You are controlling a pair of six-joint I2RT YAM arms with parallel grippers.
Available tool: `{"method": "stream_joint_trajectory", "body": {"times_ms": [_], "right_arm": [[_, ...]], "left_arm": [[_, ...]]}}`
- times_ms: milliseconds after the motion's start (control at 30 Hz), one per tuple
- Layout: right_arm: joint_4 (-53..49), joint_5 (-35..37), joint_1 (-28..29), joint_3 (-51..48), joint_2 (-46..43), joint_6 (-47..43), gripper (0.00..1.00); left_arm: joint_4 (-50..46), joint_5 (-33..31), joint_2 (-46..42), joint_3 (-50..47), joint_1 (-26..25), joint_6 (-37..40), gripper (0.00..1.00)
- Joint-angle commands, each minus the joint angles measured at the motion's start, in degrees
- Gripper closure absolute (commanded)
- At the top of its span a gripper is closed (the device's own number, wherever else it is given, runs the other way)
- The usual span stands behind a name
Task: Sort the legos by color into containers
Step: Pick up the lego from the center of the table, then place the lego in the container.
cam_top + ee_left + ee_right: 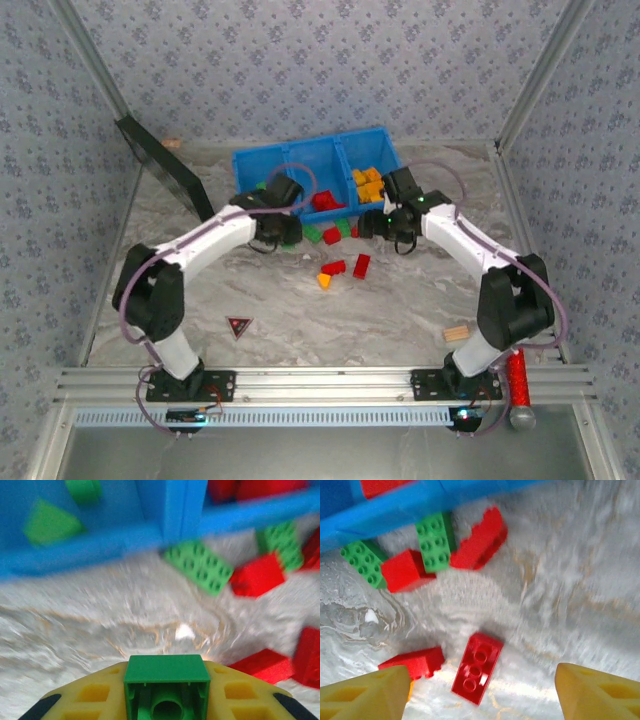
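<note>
Nearest the left wrist lens: green brick [167, 677], hollow underside toward the camera, pinched between the yellow fingers [85, 697] of the left hand [167, 695].

By size from there:

Marbled desk [400, 300], carrying all else.

Blue bin [262, 168] at the far middle, three compartments side by side. Green pieces [50, 522] in the left one, red pieces [325, 200] in the middle, orange-yellow pieces [368, 183] in the right.

Right hand [482, 690] spread wide, gripping nothing, hanging over loose bricks in front of the bin's front wall.

Below it, flat red brick [476, 667] with its hollow underside up, long axis slanting from near-left to far-right, lying between the two fingers but a little left of centre. Second red brick [412, 662] just beside it. Closer to the wall, a cluster of green and red bricks, packed close.

Judged next: release of the held green brick. Green compartment ahead and to the upper left of the left hand, beyond the front wall, with the divider to the red compartment almost straight ahead. Calls for a lift over the wall and a shift leftward rather than a straight push. Left arm the nearer one to that compartment.
</note>
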Motion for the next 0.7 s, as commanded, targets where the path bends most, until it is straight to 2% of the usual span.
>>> {"method": "stream_joint_trajectory", "body": {"times_ms": [0,200,367,667], "right_arm": [[1.7,-0.61,0.77,-5.22,-3.46,11.3,0.2],[0.35,1.8,5.25,-6.65,-2.34,16.63,0.19],[4.16,2.17,7.84,-7.67,0.77,18.27,0.17],[2.67,4.18,8.71,-5.89,6.57,18.73,0.18]], "left_arm": [[-2.73,0.47,-2.77,4.44,3.92,5.17,0.85],[-0.48,1.18,-0.08,7.76,11.07,9.73,0.85],[4.07,2.8,5.49,8.09,15.63,10.24,0.86],[3.56,4.66,16.46,16.91,16.51,11.93,0.87]]}}
